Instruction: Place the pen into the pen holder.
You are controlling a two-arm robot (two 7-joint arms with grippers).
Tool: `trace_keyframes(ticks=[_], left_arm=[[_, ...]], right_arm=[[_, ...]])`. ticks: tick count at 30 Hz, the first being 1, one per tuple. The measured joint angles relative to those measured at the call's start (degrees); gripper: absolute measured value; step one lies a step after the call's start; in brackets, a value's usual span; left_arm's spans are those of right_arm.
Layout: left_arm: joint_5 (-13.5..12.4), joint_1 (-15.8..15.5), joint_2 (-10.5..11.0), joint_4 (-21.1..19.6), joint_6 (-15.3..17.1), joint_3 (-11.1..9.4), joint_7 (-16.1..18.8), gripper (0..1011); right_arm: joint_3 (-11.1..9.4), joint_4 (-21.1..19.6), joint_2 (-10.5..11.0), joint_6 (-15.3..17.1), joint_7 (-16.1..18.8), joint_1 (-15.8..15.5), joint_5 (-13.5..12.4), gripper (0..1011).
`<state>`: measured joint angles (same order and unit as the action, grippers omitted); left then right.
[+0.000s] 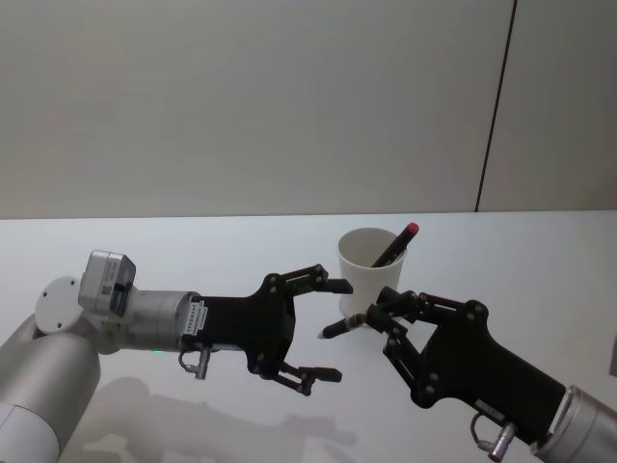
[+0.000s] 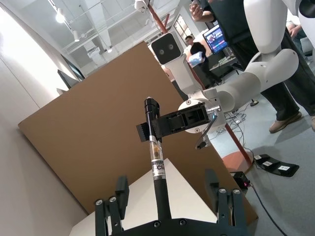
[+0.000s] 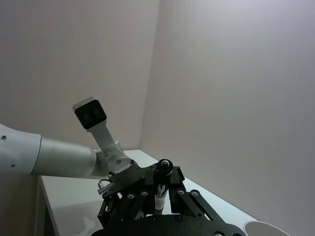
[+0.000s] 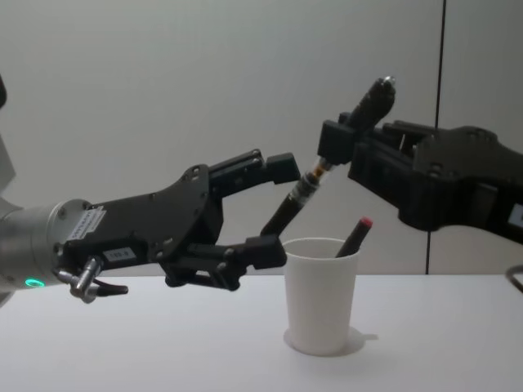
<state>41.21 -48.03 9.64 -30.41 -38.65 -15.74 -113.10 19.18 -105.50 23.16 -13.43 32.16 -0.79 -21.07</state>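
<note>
Right gripper (image 4: 347, 143) is clamped on the pen (image 4: 315, 180). Fingers hold it near the upper, capped end; the pen is tilted, and its lower end points down toward the left gripper (image 4: 274, 208).

Left gripper fingers are spread wide. The pen's lower part runs into the gap between them; chest view shows the tip near the lower finger, but I can't tell if it touches.

Head view: pen (image 1: 339, 327) sticks out of the right gripper (image 1: 381, 318) toward the left gripper (image 1: 333, 328), tip between the two open fingers.

Left wrist view: pen (image 2: 156, 167) sits centred between the left fingers (image 2: 118, 189), with the right gripper (image 2: 152, 130) holding the far end.

Pen holder (image 4: 320, 294) stands upright on the tabletop (image 4: 163, 351), below and just past the left fingers, under the held pen. A red-tipped pen (image 4: 353, 237) leans inside the pen holder. In head view the pen holder (image 1: 371, 262) is just beyond both sets of fingers.
</note>
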Motion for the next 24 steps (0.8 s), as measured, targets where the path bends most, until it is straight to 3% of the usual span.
trace_keyframes(ticks=[3, 13, 24], left_arm=[[0.02, 0.0, 0.0, 0.0, 0.01, 0.0, 0.01, 1000], [0.05, 0.0, 0.0, 0.0, 0.05, 0.0, 0.06, 999], [0.04, 0.0, 0.0, 0.0, 0.05, 0.0, 0.08, 1000]], right_arm=[[0.02, 0.01, 0.03, -0.03, 0.01, 0.04, -0.04, 151], [0.02, -0.14, 0.27, -0.11, -0.26, 0.02, -0.07, 151], [-0.67, -1.7, 1.87, -0.26, -3.26, -1.34, 0.34, 151]])
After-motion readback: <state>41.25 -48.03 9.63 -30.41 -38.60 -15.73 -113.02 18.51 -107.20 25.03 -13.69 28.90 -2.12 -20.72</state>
